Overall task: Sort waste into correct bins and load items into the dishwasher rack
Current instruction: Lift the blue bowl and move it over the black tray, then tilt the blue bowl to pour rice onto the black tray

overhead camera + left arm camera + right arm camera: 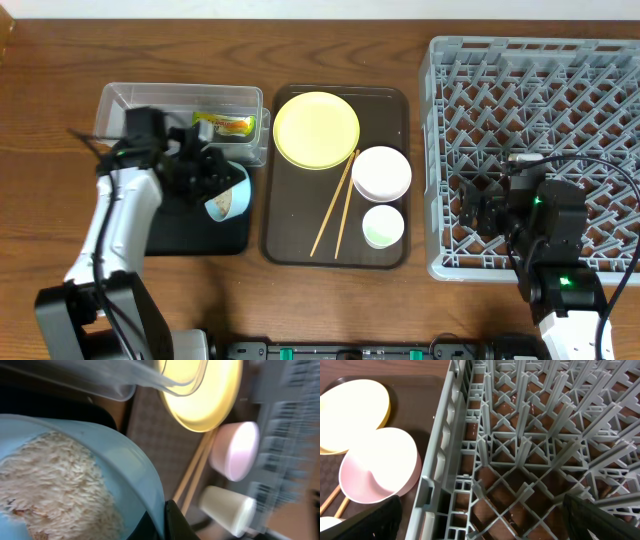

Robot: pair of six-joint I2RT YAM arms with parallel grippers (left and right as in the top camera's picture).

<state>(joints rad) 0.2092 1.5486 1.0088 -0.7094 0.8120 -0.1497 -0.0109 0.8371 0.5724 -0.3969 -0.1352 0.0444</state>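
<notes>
My left gripper [213, 178] is shut on the rim of the light-blue bowl [229, 197], which is tilted above the black tray [190, 236]. White rice [50, 485] fills the bowl, and one dark fingertip [176, 522] presses its rim. The green-and-yellow wrapper [225, 125] lies in the clear tub [130, 100]. The yellow plate [316, 130], white-pink bowl [381, 172], pale-green cup [383, 226] and two chopsticks [336, 205] rest on the brown tray [290, 215]. My right gripper [487, 525] hangs open above the grey rack [530, 445], with nothing between its fingers.
The rack [535, 150] takes up the right side of the wooden table. Its left wall [437, 475] stands close to the white-pink bowl [377, 467]. The clear tub's corner [125, 385] hangs near the light-blue bowl.
</notes>
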